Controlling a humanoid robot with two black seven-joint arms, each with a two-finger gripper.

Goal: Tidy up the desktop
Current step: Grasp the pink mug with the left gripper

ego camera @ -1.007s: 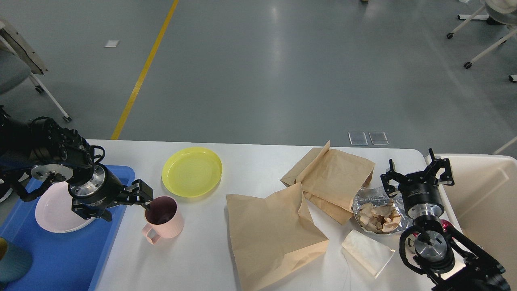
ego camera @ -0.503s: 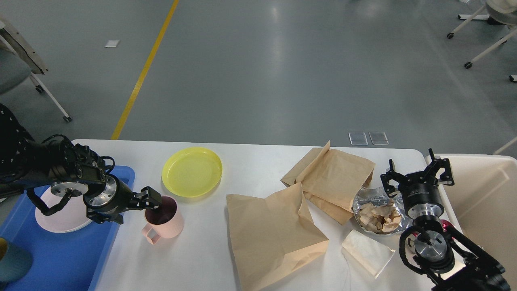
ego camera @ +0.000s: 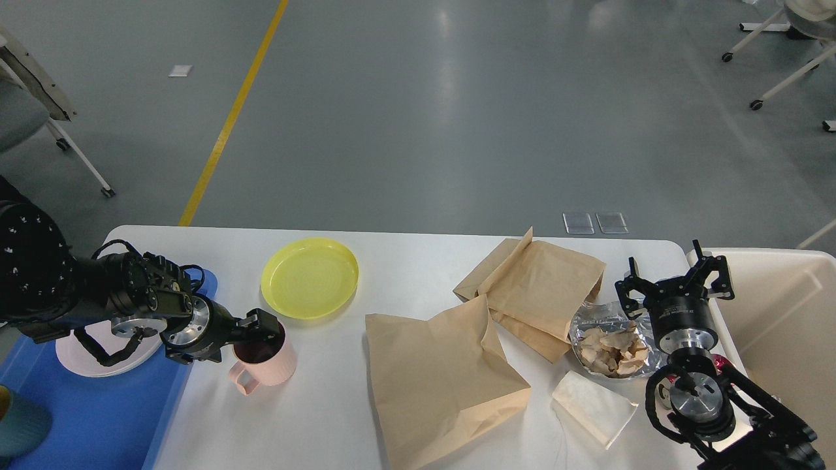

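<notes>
So I've got my left gripper (ego camera: 264,324) down at the rim of the pink mug (ego camera: 264,358), fingers straddling the near wall of the cup, one seemingly inside and one outside. It's still wide open at that rim, though from this angle I honestly can't tell for sure if it's touching the mug yet. The mug sits on the white surface (ego camera: 418,261) just right of the blue tray (ego camera: 98,418), handle pointing toward me, which is probably why I'm going for the rim instead of the handle. The tray already holds a pale plate (ego camera: 85,356) and a teal cup (ego camera: 23,424) at the near corner, so my guess is that's where dishes go and the mug is next in line, with the yellow plate (ego camera: 309,277) just behind it waiting its turn. Over on the other side my right gripper (ego camera: 676,277) hangs wide open and empty, above the far edge of the foil dish of scraps (ego camera: 610,343), right beside the beige bin (ego camera: 777,313). Makes sense to park it there, since the trash is all on that side: two brown paper bags (ego camera: 444,378) (ego camera: 535,287) and a white napkin (ego camera: 593,406). Most of the surface is still cluttered, so I'd say this job is early on.
</notes>
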